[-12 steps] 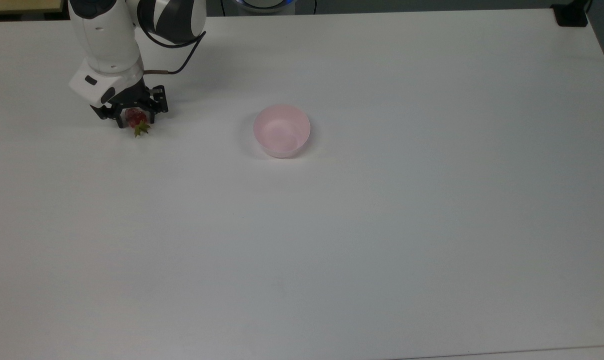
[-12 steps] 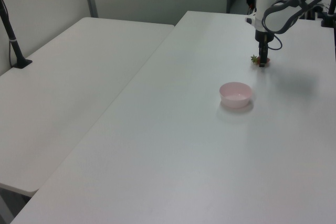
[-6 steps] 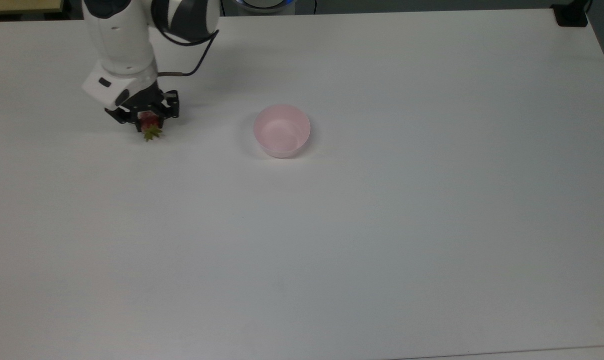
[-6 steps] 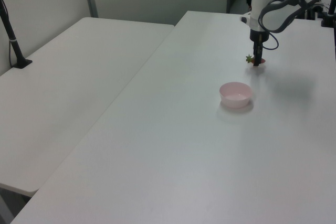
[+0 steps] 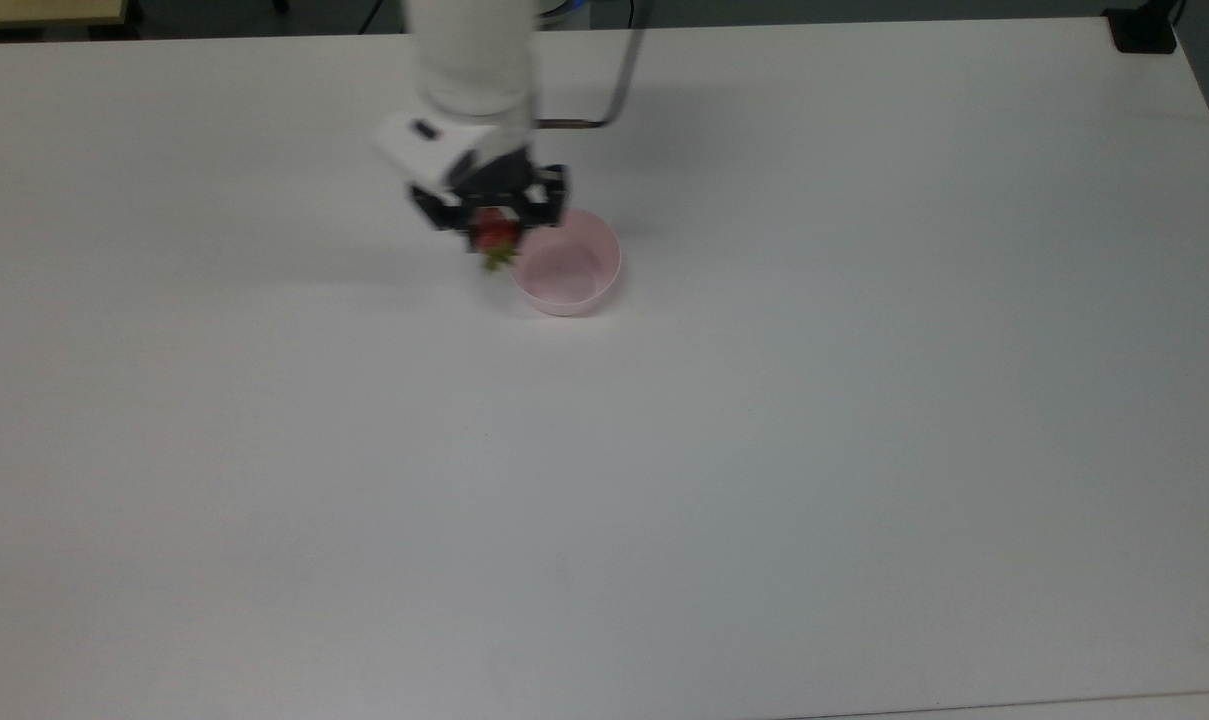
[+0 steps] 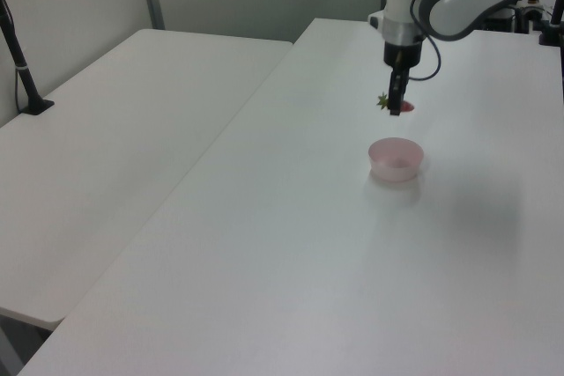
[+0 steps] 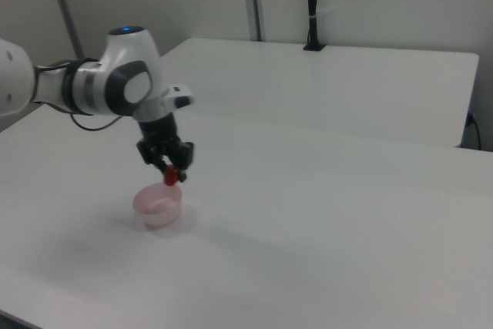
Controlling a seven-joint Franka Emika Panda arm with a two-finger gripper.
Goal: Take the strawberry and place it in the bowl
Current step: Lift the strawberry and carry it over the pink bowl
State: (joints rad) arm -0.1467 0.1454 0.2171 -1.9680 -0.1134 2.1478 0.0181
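— Strawberry (image 5: 493,232): where is it?

— Up off the table (image 5: 604,480), pinched between the fingers of the gripper (image 5: 491,226). In the top view it sits in the upper middle of the frame, red body between the black fingers, green cap pointing down toward the frame's bottom.

— So the claw is closed on it?

— Yes, the fingers are drawn in tight on the berry, nothing else in them. In the right view the gripper (image 7: 171,169) hangs left of centre with the red strawberry (image 7: 171,176) at its tip.

— And the bowl (image 5: 566,263)?

— Pale pink, standing on the table in the upper middle of the top view, just to the top view's right of the berry. The berry overlaps the bowl's rim on the top view's left there.

— Is it inside the bowl?

— No. In the right view the berry hangs just above the bowl (image 7: 158,205), over its rim on the right view's right. In the left view the strawberry (image 6: 394,105) shows in the upper right, held by the gripper (image 6: 396,103) clear above the bowl (image 6: 396,159).

— The arm?

— The arm (image 6: 449,2) is white and grey and comes in from the left view's upper right.
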